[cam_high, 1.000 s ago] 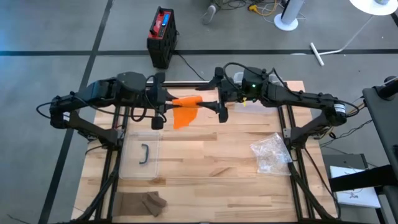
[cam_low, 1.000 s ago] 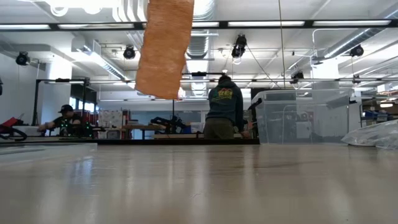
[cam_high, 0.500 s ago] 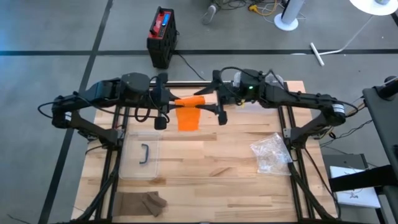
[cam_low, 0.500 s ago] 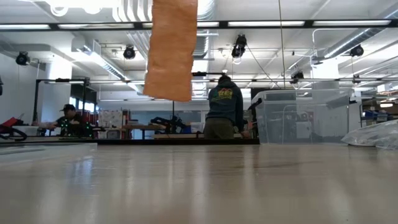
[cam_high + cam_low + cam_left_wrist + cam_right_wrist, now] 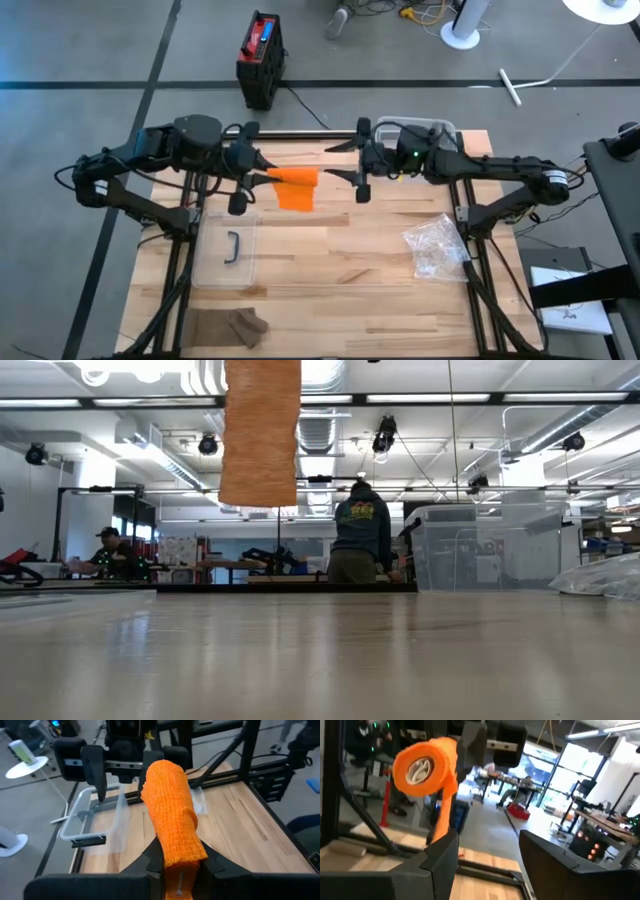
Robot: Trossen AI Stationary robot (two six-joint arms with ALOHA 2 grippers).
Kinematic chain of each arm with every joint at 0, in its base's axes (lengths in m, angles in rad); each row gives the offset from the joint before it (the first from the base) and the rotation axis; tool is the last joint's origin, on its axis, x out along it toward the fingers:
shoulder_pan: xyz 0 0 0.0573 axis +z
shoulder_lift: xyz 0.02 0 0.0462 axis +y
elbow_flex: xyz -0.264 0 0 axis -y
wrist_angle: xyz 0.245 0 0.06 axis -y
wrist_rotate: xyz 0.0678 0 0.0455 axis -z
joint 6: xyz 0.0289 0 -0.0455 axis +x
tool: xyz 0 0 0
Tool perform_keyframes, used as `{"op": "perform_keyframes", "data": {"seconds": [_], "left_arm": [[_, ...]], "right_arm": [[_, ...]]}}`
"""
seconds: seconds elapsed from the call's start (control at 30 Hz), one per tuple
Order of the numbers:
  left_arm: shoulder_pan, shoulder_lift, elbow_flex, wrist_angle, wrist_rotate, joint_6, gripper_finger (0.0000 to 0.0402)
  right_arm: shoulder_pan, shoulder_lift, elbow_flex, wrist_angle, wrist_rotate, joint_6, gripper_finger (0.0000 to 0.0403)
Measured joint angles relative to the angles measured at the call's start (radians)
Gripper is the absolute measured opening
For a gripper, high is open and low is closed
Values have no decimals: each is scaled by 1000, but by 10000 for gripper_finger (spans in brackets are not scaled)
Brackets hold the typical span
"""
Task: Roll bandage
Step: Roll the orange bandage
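The orange bandage (image 5: 295, 186) is a partly wound roll held high over the far middle of the table, with my left gripper (image 5: 260, 176) shut on it. The roll (image 5: 170, 805) sticks out ahead of the left fingers. Its loose tail (image 5: 260, 435) hangs flat below it, well clear of the tabletop. My right gripper (image 5: 336, 165) stands open a little to the roll's right and touches nothing. In the right wrist view the roll's hollow end (image 5: 422, 765) faces the open fingers. My left gripper pinches the roll's near end (image 5: 181, 851) between its two fingers (image 5: 156, 859). It comes in about level from the table's left, with the fingers lying along the roll. The roll juts out toward the right arm, lifted clear, and its tail (image 5: 442, 815) hangs slack.
A clear lid with a dark handle (image 5: 231, 249) lies at the near left and a crumpled plastic bag (image 5: 436, 247) at the right. Brown cloth (image 5: 228, 325) sits at the near edge. A clear bin (image 5: 480, 545) stands at the far right. People are in the room beyond.
My right gripper has drawn back from the roll's free end toward the table's right edge and sunk a little. The roll stays in my left gripper. Its hanging tail has swung and now faces the low camera flat.
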Motion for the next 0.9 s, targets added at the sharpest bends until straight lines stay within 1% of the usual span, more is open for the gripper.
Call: {"op": "perform_keyframes", "data": {"seconds": [0.13,0.2,0.33,0.43,0.57,0.7,0.9], "left_arm": [[0,3,-3,-6,11,7,39],[0,3,-3,-6,12,24,39],[0,7,-4,1,12,69,39],[0,17,-4,13,11,109,39],[0,21,-4,6,7,134,39],[0,22,-4,11,-25,135,39],[0,18,-4,6,-43,135,39]], "right_arm": [[14,-5,-24,141,-3,77,199],[17,-4,-30,164,-3,127,199],[32,27,-34,168,-2,159,199],[42,48,-32,207,-4,181,199],[53,61,-21,204,-3,189,200],[55,61,-20,203,-2,185,200],[55,45,-19,153,1,184,194]]}}
